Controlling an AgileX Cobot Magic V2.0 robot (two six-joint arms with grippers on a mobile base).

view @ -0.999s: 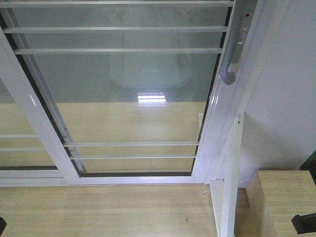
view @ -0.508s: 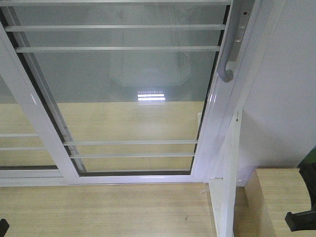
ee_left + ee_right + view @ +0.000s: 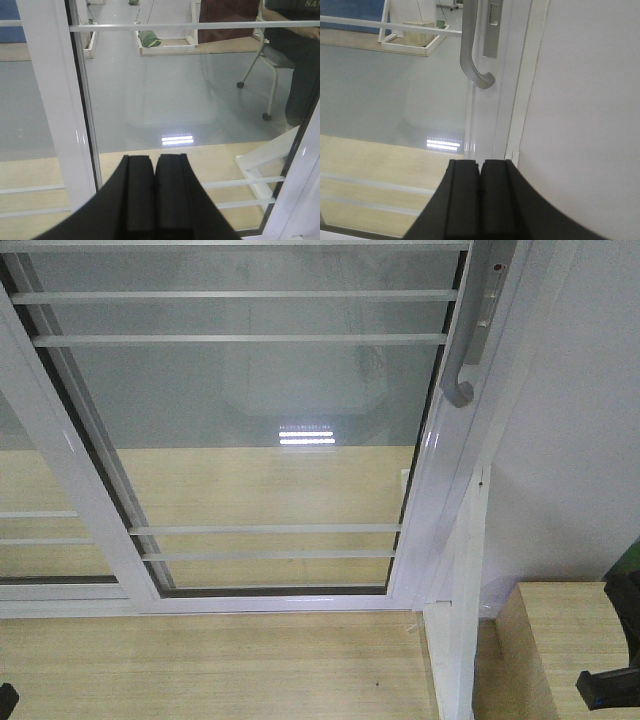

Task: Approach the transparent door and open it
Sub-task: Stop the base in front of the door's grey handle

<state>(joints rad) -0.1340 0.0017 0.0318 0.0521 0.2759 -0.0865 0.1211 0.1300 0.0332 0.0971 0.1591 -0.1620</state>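
The transparent door fills the front view: clear glass in a white frame with thin white horizontal bars. Its curved grey-white pull handle hangs on the right stile; it also shows in the right wrist view, above and ahead of my right gripper, which is shut and empty. My left gripper is shut and empty, facing the glass beside a white frame post. In the front view only a dark tip of the right gripper and a corner of the left arm show.
A second glass panel overlaps at the left. A white wall stands right of the door, with a white post and a wooden box below it. Beyond the glass are a chair and seated person.
The view of the door and its handle is almost the same as a second ago. Both grippers stay shut.
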